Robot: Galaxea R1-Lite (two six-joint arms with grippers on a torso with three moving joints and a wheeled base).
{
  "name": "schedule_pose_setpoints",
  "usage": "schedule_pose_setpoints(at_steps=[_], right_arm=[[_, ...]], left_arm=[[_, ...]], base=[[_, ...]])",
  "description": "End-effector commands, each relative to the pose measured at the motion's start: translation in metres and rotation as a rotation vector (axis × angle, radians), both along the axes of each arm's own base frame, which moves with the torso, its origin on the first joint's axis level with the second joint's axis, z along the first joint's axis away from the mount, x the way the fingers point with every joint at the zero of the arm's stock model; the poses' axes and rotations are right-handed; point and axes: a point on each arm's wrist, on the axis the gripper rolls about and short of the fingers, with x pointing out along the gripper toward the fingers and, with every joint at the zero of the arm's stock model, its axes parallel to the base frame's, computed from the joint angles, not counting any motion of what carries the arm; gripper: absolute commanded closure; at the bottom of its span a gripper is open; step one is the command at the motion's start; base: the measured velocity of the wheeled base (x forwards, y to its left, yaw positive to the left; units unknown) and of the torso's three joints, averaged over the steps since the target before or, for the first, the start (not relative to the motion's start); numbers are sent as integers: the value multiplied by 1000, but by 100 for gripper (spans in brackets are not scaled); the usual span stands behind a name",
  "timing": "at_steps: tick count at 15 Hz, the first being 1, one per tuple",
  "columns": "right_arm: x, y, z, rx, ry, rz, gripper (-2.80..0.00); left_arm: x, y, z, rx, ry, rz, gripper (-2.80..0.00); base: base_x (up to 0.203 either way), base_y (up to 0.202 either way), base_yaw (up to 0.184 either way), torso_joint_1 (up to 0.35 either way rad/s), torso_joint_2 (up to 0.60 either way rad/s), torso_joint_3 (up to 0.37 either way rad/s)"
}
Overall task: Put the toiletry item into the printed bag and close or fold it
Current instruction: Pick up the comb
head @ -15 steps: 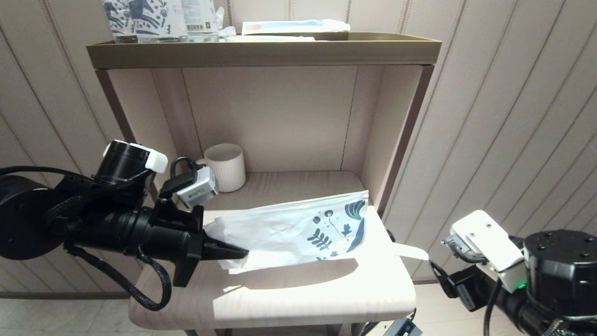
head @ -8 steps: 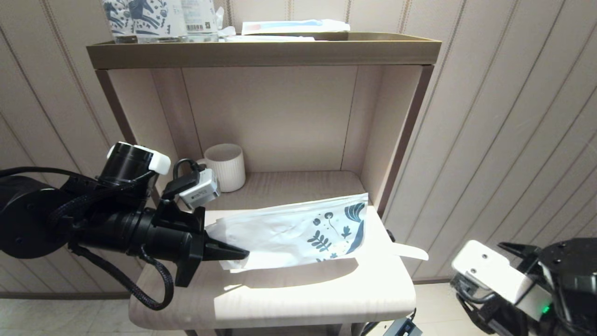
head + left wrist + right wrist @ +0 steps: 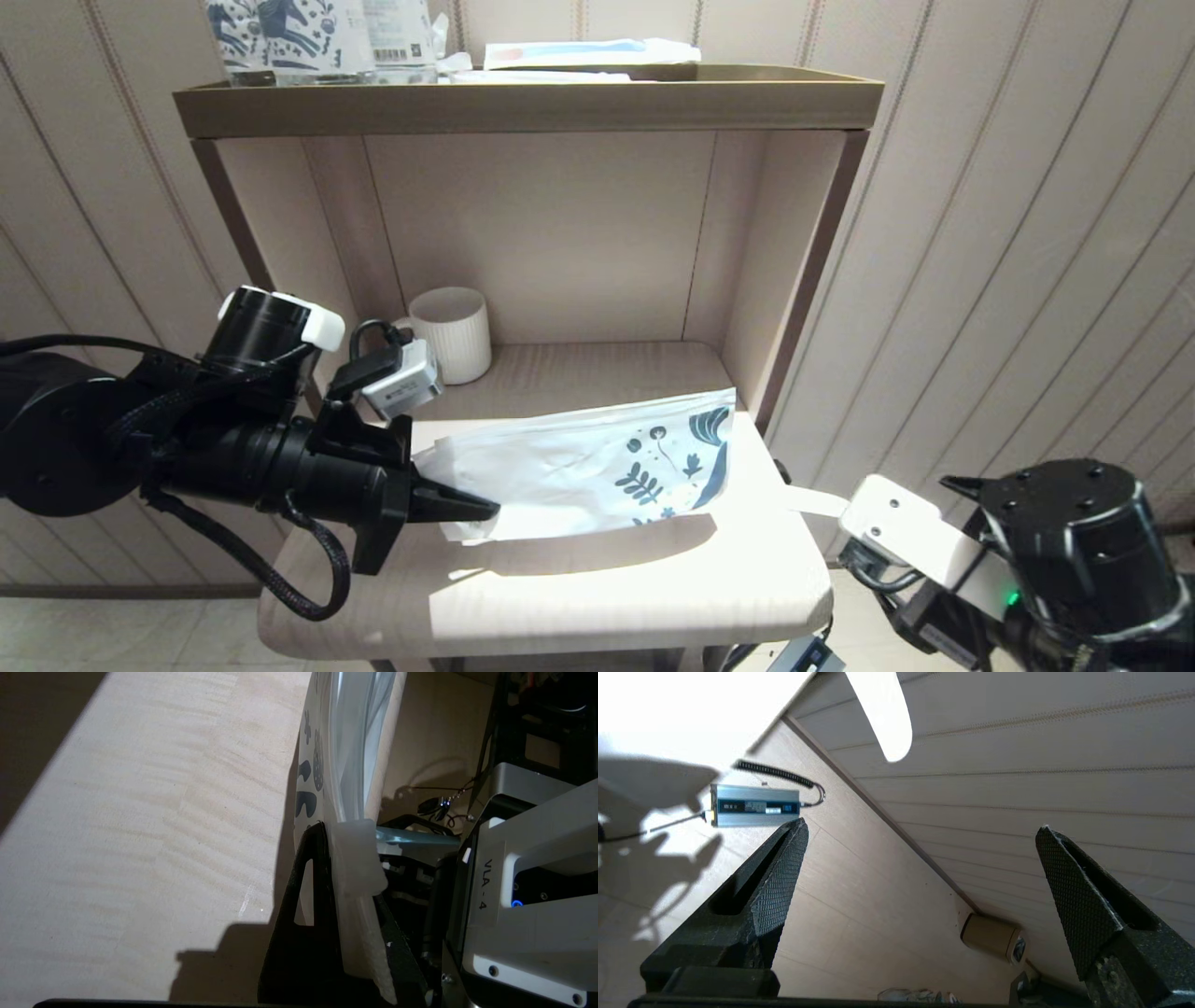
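The printed bag (image 3: 579, 462) hangs slightly tilted just above the lower shelf board (image 3: 607, 579), its leaf-printed end to the right. My left gripper (image 3: 467, 509) is shut on its plain left end; in the left wrist view the bag (image 3: 355, 765) runs away from the jaws. The toiletry item (image 3: 812, 501), a cream-white stick, pokes out past the board's right edge from under the bag's printed end. My right gripper (image 3: 923, 828) is open and empty, low beside the board's right edge, with the stick's rounded end (image 3: 882, 714) beyond its fingertips.
A white ribbed cup (image 3: 453, 333) stands at the back left of the lower shelf. The upper tray (image 3: 523, 107) holds horse-printed packs (image 3: 280, 33) and a flat white-and-blue packet (image 3: 588, 51). The unit's right side wall (image 3: 803, 280) rises close by. A silver box (image 3: 754, 805) lies on the floor.
My right arm has swung and moved left, closer to the stick's free end at the board's right edge. The left gripper and bag have barely shifted.
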Motion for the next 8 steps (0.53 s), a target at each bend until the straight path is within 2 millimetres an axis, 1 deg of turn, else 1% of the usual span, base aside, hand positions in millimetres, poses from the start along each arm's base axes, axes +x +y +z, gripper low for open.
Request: schedule_pose_setpoints(at_steps=[1, 3, 8], right_arm=[[13, 9, -17, -36, 39, 1, -280], [16, 10, -20, -43, 46, 0, -280], [13, 8, -12, -92, 27, 32, -280]], left_arm=[[1, 0, -1, -1, 1, -3, 0], [1, 0, -1, -1, 0, -5, 0], [3, -2, -5, 5, 12, -7, 0]], base=[[0, 0, 0, 0, 0, 0], [0, 0, 0, 0, 0, 0], [0, 0, 0, 0, 0, 0]])
